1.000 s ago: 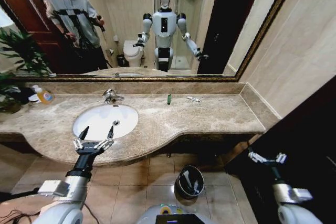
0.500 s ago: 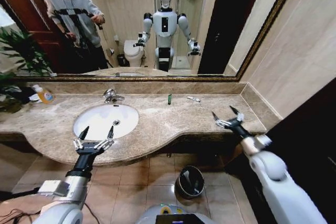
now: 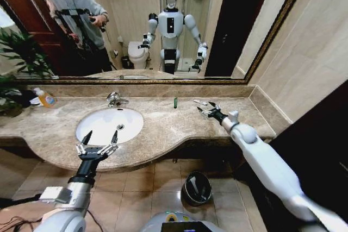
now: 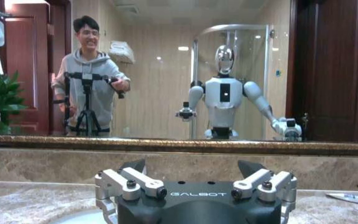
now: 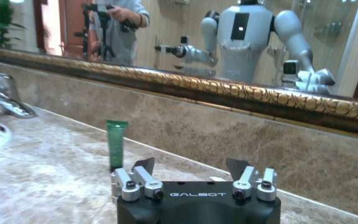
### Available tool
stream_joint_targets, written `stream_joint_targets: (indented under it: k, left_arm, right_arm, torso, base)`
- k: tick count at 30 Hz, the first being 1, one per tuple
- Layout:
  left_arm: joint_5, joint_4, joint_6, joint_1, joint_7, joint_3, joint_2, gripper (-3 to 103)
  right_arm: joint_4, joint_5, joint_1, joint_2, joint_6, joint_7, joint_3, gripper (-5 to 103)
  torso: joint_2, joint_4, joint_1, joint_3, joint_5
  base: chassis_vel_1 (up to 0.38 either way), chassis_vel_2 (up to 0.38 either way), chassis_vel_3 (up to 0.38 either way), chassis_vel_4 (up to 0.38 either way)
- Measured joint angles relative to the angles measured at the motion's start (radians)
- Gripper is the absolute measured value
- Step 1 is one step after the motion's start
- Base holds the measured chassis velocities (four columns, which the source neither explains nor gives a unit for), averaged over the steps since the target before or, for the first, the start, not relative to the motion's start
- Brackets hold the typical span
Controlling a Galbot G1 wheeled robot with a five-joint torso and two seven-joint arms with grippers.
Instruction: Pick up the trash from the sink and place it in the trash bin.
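The white oval sink [image 3: 95,129] is set in the brown marble countertop [image 3: 163,126], its chrome faucet [image 3: 115,99] behind it. A tiny green bottle [image 3: 175,102] [image 5: 117,143] stands on the counter by the back wall. A thin wrapped stick [image 4: 350,198] lies to its right. My right gripper [image 3: 198,106] [image 5: 191,165] is open over the counter, its tips right at the stick and a little right of the green bottle. My left gripper [image 3: 99,137] [image 4: 191,167] hangs open over the sink's front rim. The black trash bin [image 3: 196,187] sits on the floor in front of the counter.
An orange soap bottle [image 3: 46,99] and a leafy plant [image 3: 19,58] stand at the counter's far left. A wide mirror [image 3: 163,25] backs the counter and a tiled wall [image 3: 310,58] closes the right side. The counter's curved front edge runs behind the bin.
My right arm has swung in from the right and reached across the counter's right end to the stick. The left arm has not moved.
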Motion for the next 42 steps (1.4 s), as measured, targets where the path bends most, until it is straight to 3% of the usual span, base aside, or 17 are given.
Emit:
stream_joint_targets:
  k: [3,4,8,19,42]
  left_arm:
    - [0.000,0.000,0.000,0.000,0.000,0.000,0.000,100]
    - [0.000,0.000,0.000,0.000,0.000,0.000,0.000,100]
    - [0.000,0.000,0.000,0.000,0.000,0.000,0.000,100]
    - [0.000,0.000,0.000,0.000,0.000,0.000,0.000,100]
    - [0.000,0.000,0.000,0.000,0.000,0.000,0.000,100]
  right_arm:
    - [-0.075,-0.005,0.056,0.029,0.015,0.018,-0.037,76]
    - [-0.105,-0.013,0.074,0.039,0.022,0.025,-0.046,84]
    - [-0.189,-0.031,0.120,0.067,0.036,0.039,-0.065,94]
    - [-0.316,-0.045,0.137,0.084,0.044,0.066,-0.006,99]
    - [-0.416,-0.057,0.187,0.154,0.083,0.035,-0.016,95]
  torso:
    - [0.000,0.0002,0.000,0.000,0.0003]
    - [0.000,0.0002,0.000,0.000,0.0000]
    - [0.000,0.0000,0.000,0.000,0.0002]
    - [0.000,-0.0001,0.000,0.000,0.0002]
    - [0.000,0.0000,0.000,0.000,-0.0001]
  base:
    - [0.000,0.000,0.000,0.000]
    - [0.000,0.000,0.000,0.000]
    - [0.000,0.000,0.000,0.000]
    - [0.000,0.000,0.000,0.000]
    - [0.000,0.000,0.000,0.000]
